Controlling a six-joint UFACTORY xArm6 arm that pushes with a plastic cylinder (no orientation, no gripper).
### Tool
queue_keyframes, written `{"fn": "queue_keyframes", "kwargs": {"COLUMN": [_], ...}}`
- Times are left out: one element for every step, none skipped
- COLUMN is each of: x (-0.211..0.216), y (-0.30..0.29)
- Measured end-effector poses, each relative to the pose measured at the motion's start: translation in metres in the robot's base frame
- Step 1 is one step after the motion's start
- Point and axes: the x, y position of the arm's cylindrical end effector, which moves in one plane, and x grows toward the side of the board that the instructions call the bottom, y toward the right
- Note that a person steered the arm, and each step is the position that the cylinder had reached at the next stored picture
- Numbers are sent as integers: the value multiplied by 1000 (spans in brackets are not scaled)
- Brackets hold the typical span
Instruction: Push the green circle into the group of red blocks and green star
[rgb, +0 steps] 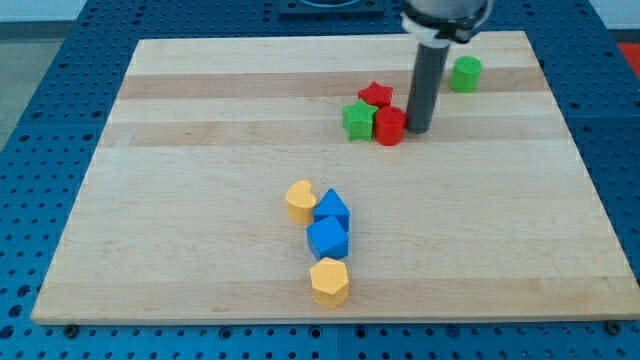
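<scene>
My tip (419, 130) rests just beside the red cylinder (390, 126), which clusters with the red star (376, 95) and green star (358, 120) near the bench's (200, 200) far edge. The green circle (465, 73) sits apart towards the far right corner, so I judge the tip must circle behind it. There is no gripper, only the rod; no writing is legible.

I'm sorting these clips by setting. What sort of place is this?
Probably a robotics lab bench. A bare wooden board lies on a blue perforated mounting surface, small coloured blocks such as the green circle sit on it, and my tip rests beside the red cylinder.
</scene>
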Motion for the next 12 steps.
{"fn": "queue_keyframes", "kwargs": {"x": [8, 17, 0, -49, -109, -124, -116, -97, -65, -38, -17, 3], "y": [-1, 88, 143, 173, 142, 116, 107, 93, 78, 62, 46, 28]}}
